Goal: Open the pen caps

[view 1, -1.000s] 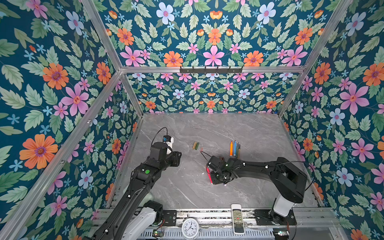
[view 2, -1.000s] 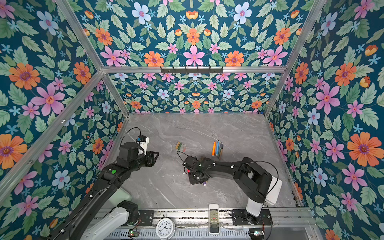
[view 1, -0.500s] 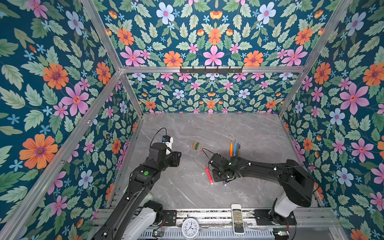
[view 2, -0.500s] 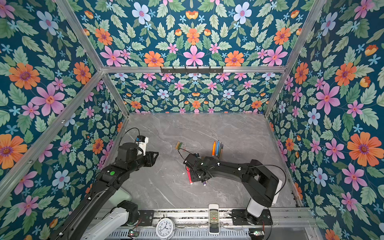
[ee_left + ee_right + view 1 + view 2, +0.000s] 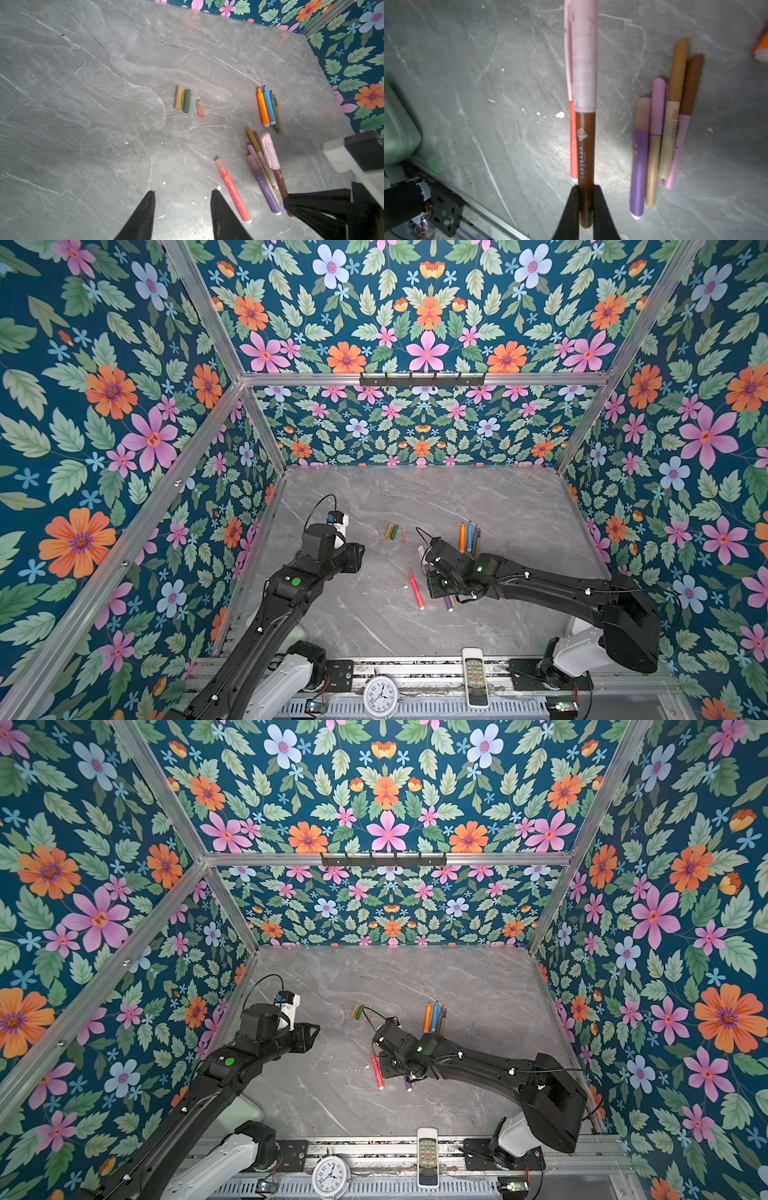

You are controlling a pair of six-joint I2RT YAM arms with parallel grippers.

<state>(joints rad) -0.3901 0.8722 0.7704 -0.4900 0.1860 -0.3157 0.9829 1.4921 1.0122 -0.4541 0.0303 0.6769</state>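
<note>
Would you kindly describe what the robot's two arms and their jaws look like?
Both arms are black on white bases. The left arm has a round green dot, a white wrist block and a looping black cable; the right arm shows a small green light. The jaws are black and taper to narrow tips.

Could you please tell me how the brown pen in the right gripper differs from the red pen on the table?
The brown pen is clamped in the right gripper; the red pen lies free on the table. The brown pen's cap is opaque pale pink with a clip; the red pen's cap is translucent reddish. Both are still capped.
</note>
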